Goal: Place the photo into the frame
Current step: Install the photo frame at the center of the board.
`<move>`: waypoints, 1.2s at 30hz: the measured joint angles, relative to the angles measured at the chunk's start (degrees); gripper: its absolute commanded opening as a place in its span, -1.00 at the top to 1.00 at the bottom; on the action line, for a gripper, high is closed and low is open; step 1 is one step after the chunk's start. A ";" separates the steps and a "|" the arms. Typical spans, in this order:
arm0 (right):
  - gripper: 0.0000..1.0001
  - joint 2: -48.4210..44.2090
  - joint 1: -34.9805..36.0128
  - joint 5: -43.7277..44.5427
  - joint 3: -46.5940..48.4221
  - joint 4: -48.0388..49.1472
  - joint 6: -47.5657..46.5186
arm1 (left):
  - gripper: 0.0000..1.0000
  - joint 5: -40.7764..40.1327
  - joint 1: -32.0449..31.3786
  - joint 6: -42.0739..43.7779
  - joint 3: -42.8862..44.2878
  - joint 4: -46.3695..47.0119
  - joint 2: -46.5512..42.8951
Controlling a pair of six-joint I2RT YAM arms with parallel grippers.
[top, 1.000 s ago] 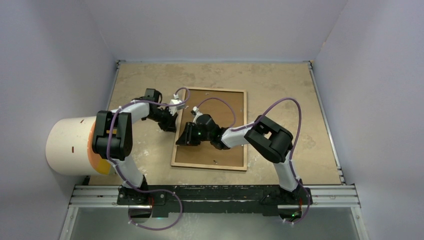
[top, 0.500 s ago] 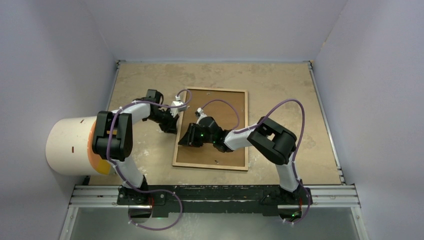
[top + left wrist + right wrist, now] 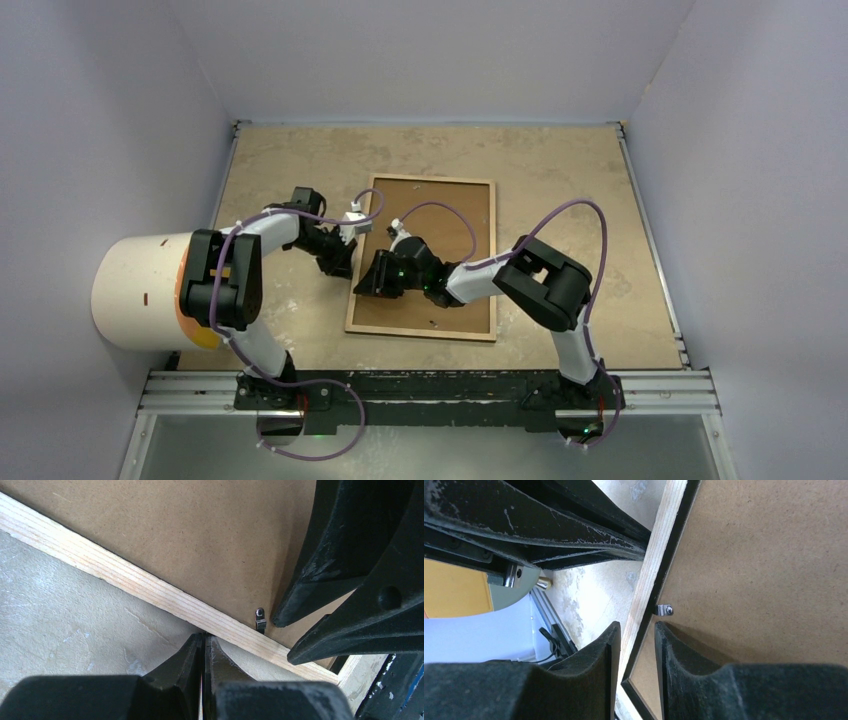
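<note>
The frame (image 3: 420, 333) lies back up on the table, its light wood rail (image 3: 125, 577) around a brown backing board (image 3: 440, 220). My right gripper (image 3: 636, 627) straddles the frame's left rail (image 3: 659, 545), one finger outside it and one on the board, part open around the rail just below a small metal clip (image 3: 665, 610). My left gripper (image 3: 204, 636) is almost shut, its tip against the rail's outer edge near the same clip (image 3: 260, 620). From above, the left gripper (image 3: 345, 262) and the right gripper (image 3: 368, 280) meet at that rail. The photo is out of view.
A large white cylinder with an orange face (image 3: 135, 290) sits at the table's left edge beside the left arm. Pale walls close in three sides. A metal rail (image 3: 430, 385) carrying both arm bases runs along the near edge.
The left gripper has slid a little nearer along the frame's left side. The right gripper and the frame have shifted slightly. Neither gripper's opening has changed.
</note>
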 measured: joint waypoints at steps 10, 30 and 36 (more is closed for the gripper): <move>0.33 1.14 0.63 2.67 1.81 -0.24 0.00 | 1.00 0.24 0.00 0.00 -0.22 0.26 -0.02; 0.31 -2.12 1.07 6.03 -2.71 2.01 -2.58 | 1.00 1.88 0.96 -0.59 3.08 -1.36 -0.09; 0.31 -5.07 1.05 5.09 -5.11 2.45 -2.60 | 1.00 4.15 1.92 -1.03 6.49 -1.14 -0.04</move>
